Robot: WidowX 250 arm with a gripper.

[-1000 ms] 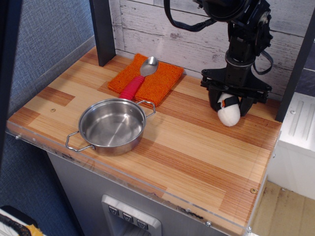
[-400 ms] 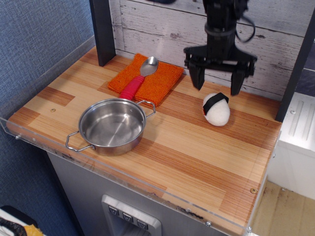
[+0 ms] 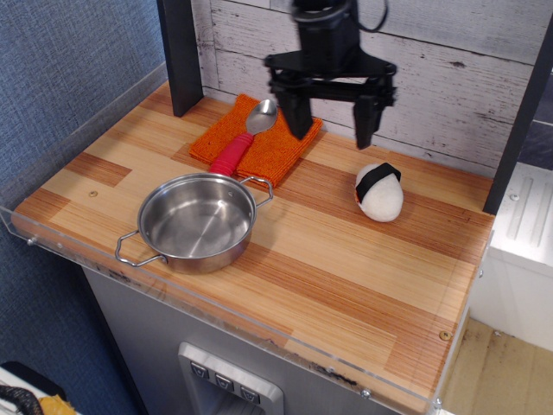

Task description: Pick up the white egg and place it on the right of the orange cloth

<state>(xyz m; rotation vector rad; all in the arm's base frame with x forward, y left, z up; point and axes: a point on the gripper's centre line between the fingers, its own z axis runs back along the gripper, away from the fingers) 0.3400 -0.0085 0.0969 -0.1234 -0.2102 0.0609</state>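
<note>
The white egg [image 3: 379,192] with its black band lies on the wooden table, to the right of the orange cloth [image 3: 268,143] and a short way apart from it. The cloth lies flat at the back of the table with a red-handled metal spoon [image 3: 244,137] on it. My gripper [image 3: 331,126] hangs open and empty above the cloth's right edge, up and to the left of the egg. Its two black fingers [image 3: 364,121] point down, spread wide.
A steel pan [image 3: 197,221] with two handles stands at the front left. A dark post [image 3: 181,54] rises at the back left. A clear plastic lip [image 3: 216,301] runs along the table's front edge. A white plank wall [image 3: 467,95] is behind.
The gripper let go of the egg, opened and rose, then moved left over the cloth's right edge. The egg stays on the table where it was set down.
</note>
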